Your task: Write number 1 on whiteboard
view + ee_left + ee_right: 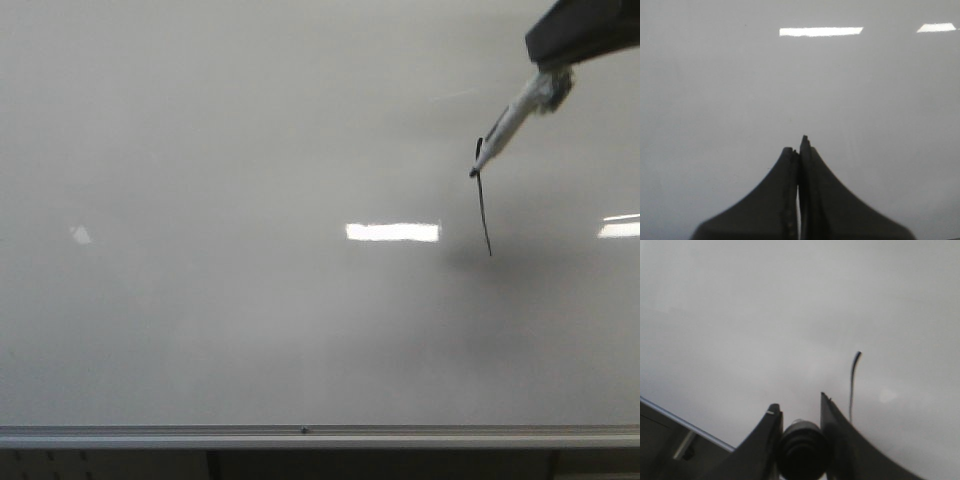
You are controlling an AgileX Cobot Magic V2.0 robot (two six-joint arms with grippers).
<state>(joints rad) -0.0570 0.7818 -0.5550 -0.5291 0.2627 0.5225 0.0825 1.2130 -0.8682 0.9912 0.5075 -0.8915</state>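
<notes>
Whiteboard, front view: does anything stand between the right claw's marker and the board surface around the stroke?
Nothing visible does. The marker in the right claw reaches the whiteboard unobstructed, its tip beside the number 1.

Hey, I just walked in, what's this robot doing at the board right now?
It is writing on a whiteboard. The right claw is clamped around a marker, with the tip at the upper end of a thin black, nearly vertical stroke, which reads as the number 1. Whether the tip touches the board cannot be told. The left claw is closed, holds nothing, and faces a bare part of the board.
</notes>
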